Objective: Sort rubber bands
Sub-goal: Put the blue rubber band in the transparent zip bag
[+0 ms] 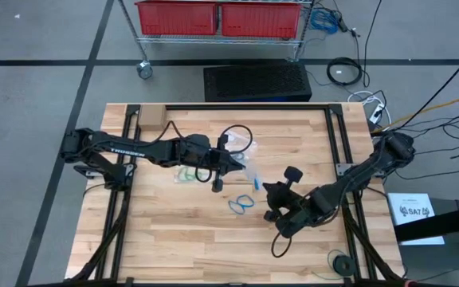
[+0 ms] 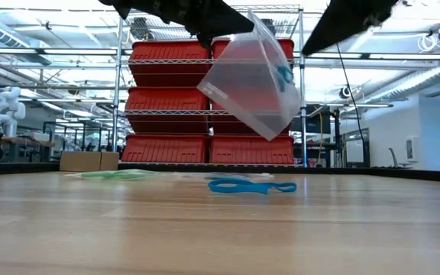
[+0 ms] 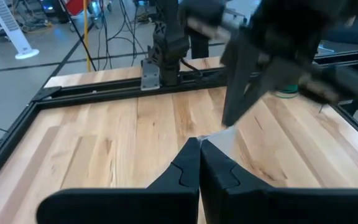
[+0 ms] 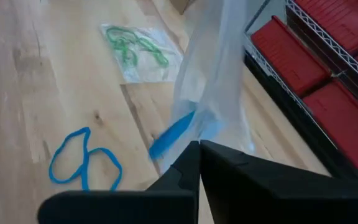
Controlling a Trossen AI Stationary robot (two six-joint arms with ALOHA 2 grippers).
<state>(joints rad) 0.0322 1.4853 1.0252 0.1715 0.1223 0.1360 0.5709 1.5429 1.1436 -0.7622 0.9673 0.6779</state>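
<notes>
A clear plastic bag (image 2: 243, 84) hangs tilted above the table's middle, with a bright blue rubber band (image 2: 284, 75) inside it. My left gripper (image 1: 223, 169) and my right gripper (image 1: 263, 190) are both shut at this bag, left and right of it. One loose blue rubber band lies flat on the wood just near of the bag; it also shows in the right wrist view (image 4: 82, 165). Green rubber bands (image 4: 135, 46) lie inside a second clear bag (image 1: 188, 174), flat on the table under my left arm. My left gripper pinches the clear bag's upper edge (image 3: 221, 133) between its shut fingers, coming from the table's left. The bag hangs below, clear of the table. My right gripper is just off the bag's right-hand edge (image 4: 197, 118) with shut fingers, coming from the right.
A thick black cable loop (image 1: 237, 135) arches up from my left gripper above the table. A small cardboard box (image 1: 151, 117) stands at the far left corner and a black round object (image 1: 341, 261) near the right front corner. Red bins (image 2: 205, 99) on a wire shelf stand beyond the far edge.
</notes>
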